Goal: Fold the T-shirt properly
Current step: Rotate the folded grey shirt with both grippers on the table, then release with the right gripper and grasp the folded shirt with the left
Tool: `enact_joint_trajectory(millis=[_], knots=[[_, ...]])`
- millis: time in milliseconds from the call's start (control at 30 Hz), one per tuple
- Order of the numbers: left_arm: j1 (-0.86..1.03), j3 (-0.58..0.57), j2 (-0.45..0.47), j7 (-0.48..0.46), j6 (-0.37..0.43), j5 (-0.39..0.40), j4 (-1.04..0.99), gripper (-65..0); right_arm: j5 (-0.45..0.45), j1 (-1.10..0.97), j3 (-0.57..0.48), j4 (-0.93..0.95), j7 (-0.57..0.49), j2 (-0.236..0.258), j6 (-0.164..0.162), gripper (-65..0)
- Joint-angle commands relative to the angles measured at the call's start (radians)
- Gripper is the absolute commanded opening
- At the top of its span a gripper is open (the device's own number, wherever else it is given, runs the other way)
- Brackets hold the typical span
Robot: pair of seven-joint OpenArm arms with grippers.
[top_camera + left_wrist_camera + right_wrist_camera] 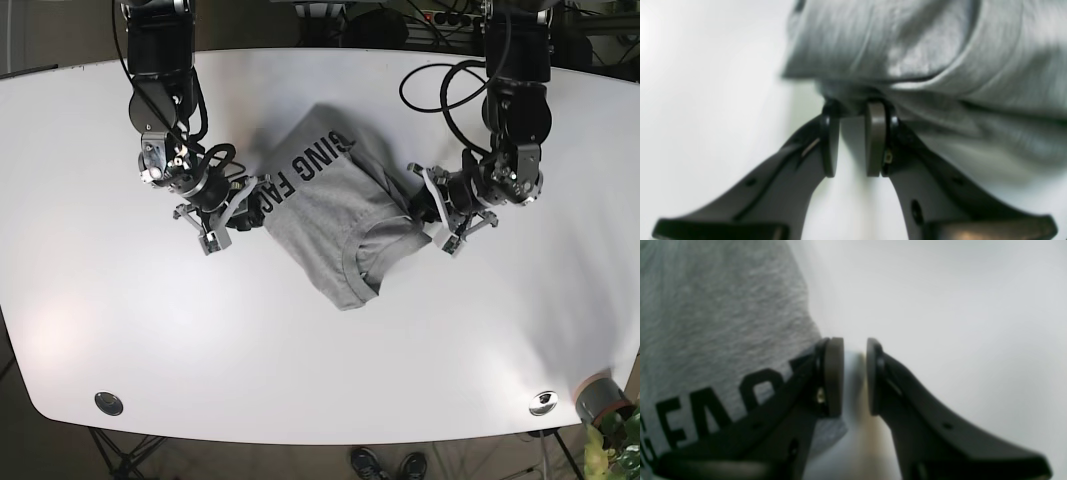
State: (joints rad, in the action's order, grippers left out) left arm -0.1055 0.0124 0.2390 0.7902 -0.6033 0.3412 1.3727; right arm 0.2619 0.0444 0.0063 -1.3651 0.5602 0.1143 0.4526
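A grey T-shirt (330,215) with black lettering lies crumpled and partly folded in the middle of the white table (320,340). My left gripper (422,206) is at its right edge. In the left wrist view the T-shirt (907,43) gathers in creases into the tips of the left gripper (853,108), which pinches a bunch of it. My right gripper (246,206) is at the shirt's left edge, by the lettering. In the right wrist view the right gripper (855,343) stands slightly open over bare table, with the T-shirt (706,323) beside and under one finger (833,373).
Black cables (450,90) loop over the table at the back right. Two small metal discs (108,403) (543,402) sit near the front edge, and a grey cylinder (600,400) stands at the front right corner.
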Motion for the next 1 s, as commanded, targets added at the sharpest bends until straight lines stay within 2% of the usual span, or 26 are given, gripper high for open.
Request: enact_joint_trajectory(millis=[0,133,467,600,700,867,933,967], knots=[[-0.073,0.002,0.004,-0.018,0.0,0.009,-0.063,-53.6,0.02,-0.011,0.002,-0.086,-0.03,0.0,0.012,-54.2],[-0.179,0.001,0.003,-0.019,0.0,0.009,-0.174,-53.6,0.02,-0.079,-0.002,-0.149,-0.03,-0.009,0.01,-54.2],[-0.319,-0.013,-0.023,-0.021,0.0,0.009,-0.278,-53.6,0.014,-0.163,-0.004,-0.215,-0.009,-0.092,0.01,-54.2],[-0.336,-0.056,-0.019,-0.021,0.003,0.011,-0.253,-53.6,0.017,-0.165,-0.009,-0.254,0.044,-0.103,0.012,-54.2],[-0.333,-0.056,-0.016,-0.021,0.004,0.011,-0.2,-53.6,0.017,-0.165,-0.056,-0.279,0.053,-0.1,0.01,-54.2],[-0.325,-0.061,0.007,-0.018,0.006,0.009,-0.094,-53.5,0.018,-0.163,-0.042,-0.288,0.054,-0.098,0.01,-54.2],[-0.293,-0.061,0.009,-0.016,0.012,0.008,-0.046,-51.5,0.015,-0.163,-0.042,-0.288,0.054,-0.095,0.01,-54.2],[-0.274,-0.062,0.009,-0.016,0.036,0.002,-0.009,-47.9,0.014,-0.162,-0.042,-0.288,0.054,-0.095,0.01,-54.2]])
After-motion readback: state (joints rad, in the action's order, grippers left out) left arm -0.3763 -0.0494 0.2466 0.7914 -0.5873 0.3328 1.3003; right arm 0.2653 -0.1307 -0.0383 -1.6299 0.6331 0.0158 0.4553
